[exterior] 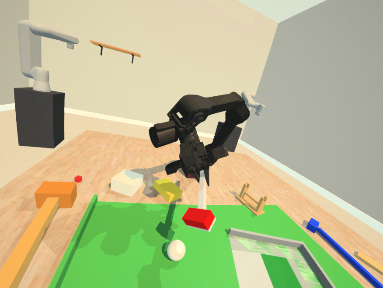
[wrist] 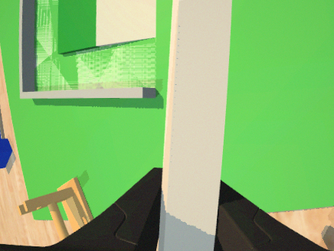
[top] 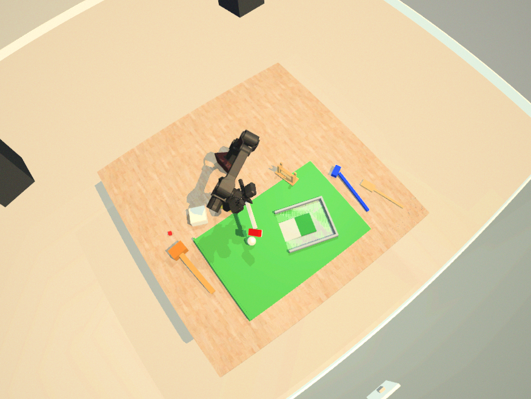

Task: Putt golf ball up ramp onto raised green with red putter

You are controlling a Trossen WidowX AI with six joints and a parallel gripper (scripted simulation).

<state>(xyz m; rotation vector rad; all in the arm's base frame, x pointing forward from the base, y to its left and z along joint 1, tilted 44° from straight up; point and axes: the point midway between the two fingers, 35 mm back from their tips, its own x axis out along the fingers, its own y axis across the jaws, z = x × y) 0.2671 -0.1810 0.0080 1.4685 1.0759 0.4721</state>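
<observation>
The whole layout is given only by the top view: the green mat [top: 279, 257] lies on the wooden desk [top: 150, 171], with the walled raised green [top: 305, 224] toward one end of the mat and the golf ball [top: 251, 241] on the mat well apart from it. An orange mallet [top: 188, 264] lies off the mat on the side away from the raised green, and a blue putter [top: 350, 188] lies off the mat beyond the raised green.

A yellow block [exterior: 168, 189] is shown only in the exterior view, beside a cream block [exterior: 127, 182] just off the mat's far edge; from above it is hidden under the arm. In the exterior view the red putter [exterior: 199, 218] is also seen hanging above the mat, its head clear of the surface and near the golf ball [exterior: 175, 249] but not touching it.

In the wrist view only the putter's pale shaft [wrist: 195, 112] is seen, running up the middle of the frame, with the raised green [wrist: 96, 7] to its left and a small wooden rack [wrist: 61, 208] at the mat's edge. The red head cannot be seen there.

The jaws are closed narrowly on the shaft near its grey grip end, a dark finger [wrist: 127, 218] pressed against each side, so the putter is held.
</observation>
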